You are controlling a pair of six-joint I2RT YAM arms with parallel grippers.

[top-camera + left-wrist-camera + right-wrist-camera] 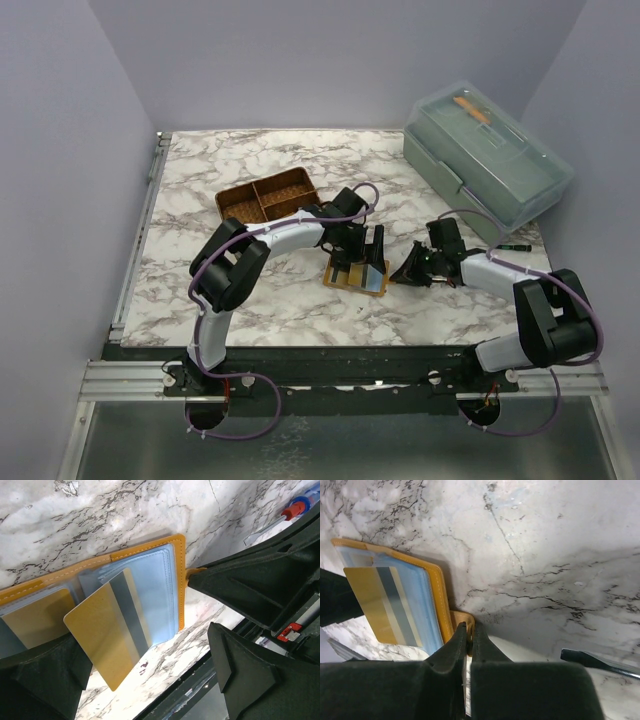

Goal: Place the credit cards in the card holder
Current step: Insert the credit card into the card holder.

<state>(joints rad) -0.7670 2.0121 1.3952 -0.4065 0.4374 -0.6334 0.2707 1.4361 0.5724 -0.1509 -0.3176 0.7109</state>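
The orange-tan card holder (352, 277) lies open on the marble table, clear card sleeves up; it also shows in the left wrist view (150, 580) and the right wrist view (437, 587). A yellowish credit card (102, 635) with a grey stripe lies slanted across its sleeves, one end past the wallet's edge, and shows in the right wrist view (375, 602) too. My left gripper (142, 640) is open above that card, one finger (40, 680) by its end. My right gripper (468, 626) is shut on the wallet's small tan tab (462, 617). Other cards sit in the sleeves.
A brown woven divided basket (267, 196) stands behind the wallet. A green box with a clear lid (487, 160) is at the back right. A small dark pen-like object (515, 245) lies near the right arm. The table's front edge (200, 680) is close.
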